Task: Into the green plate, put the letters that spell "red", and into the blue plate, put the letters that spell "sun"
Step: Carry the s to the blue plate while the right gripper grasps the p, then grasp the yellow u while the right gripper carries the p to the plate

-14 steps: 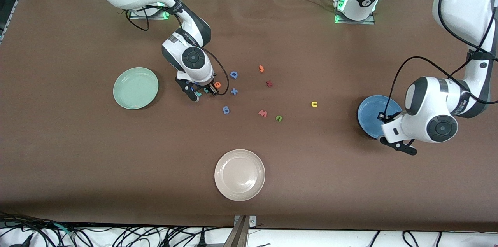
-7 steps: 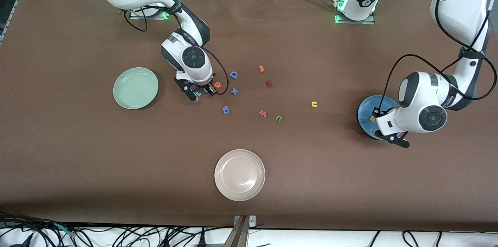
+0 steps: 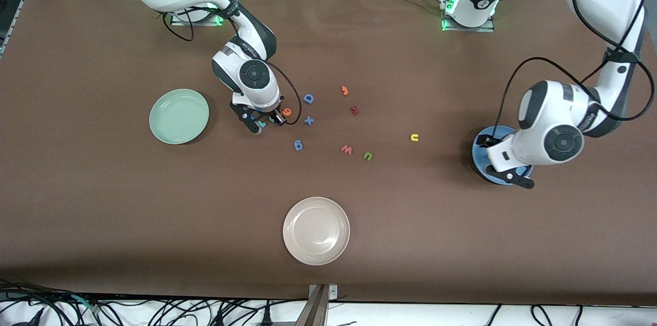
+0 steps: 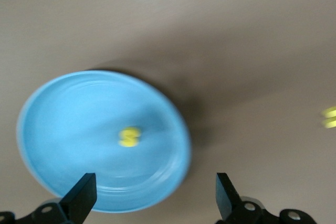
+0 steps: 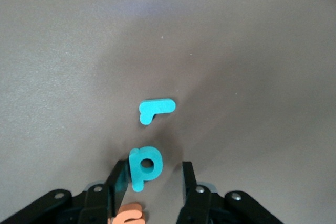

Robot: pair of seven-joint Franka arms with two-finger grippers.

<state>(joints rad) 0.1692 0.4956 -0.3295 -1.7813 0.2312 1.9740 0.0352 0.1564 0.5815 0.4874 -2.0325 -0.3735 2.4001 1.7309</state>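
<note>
The blue plate [image 4: 63, 129] holds the yellow s [image 4: 129, 136]. My left gripper [image 4: 153, 198] hangs open over the plate's rim with nothing between its fingers; in the front view this left gripper [image 3: 502, 160] covers much of the blue plate [image 3: 481, 145]. My right gripper [image 5: 153, 179] is down at the table, open, its fingers on either side of the teal d [image 5: 144, 166], one finger touching it. The teal r [image 5: 156, 109] lies just past the fingertips and the orange e [image 5: 128, 216] lies under the hand. The green plate [image 3: 179, 116] is empty. The yellow u [image 3: 414, 137] and green u [image 3: 367, 156] lie mid-table.
A cream plate [image 3: 316, 231] sits nearest the front camera. Loose letters lie mid-table: blue D [image 3: 308, 98], blue x [image 3: 308, 120], blue 6-like piece [image 3: 298, 145], red w [image 3: 347, 150], orange 3 [image 3: 345, 91], and a dark red piece [image 3: 354, 110].
The left gripper has opened and let the yellow s drop into the blue plate, shifting toward mid-table. The right gripper's fingers have narrowed around the teal d.
</note>
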